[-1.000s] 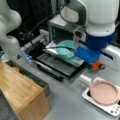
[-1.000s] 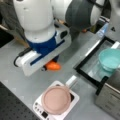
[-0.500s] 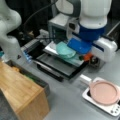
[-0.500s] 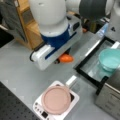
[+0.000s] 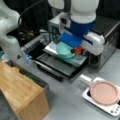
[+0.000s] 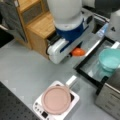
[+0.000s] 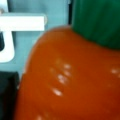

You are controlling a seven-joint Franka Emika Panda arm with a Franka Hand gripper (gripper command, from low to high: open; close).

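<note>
Found the gripper closed on an orange vegetable, holding it clear of the grey table beside the open oven door. Saw the fingers themselves only in part, under the white and blue hand.

In a front view, placed the orange vegetable right over the edge of a teal bowl sitting on the oven door. In a front view, found it instead well apart from the bowl, toward that view's left.

In the wrist view, made out a green top on the vegetable, with glossy highlights on the skin.

In both front views, noted a pink pan on a white hotplate, and a wooden box.

Could read no writing or brand anywhere.
</note>
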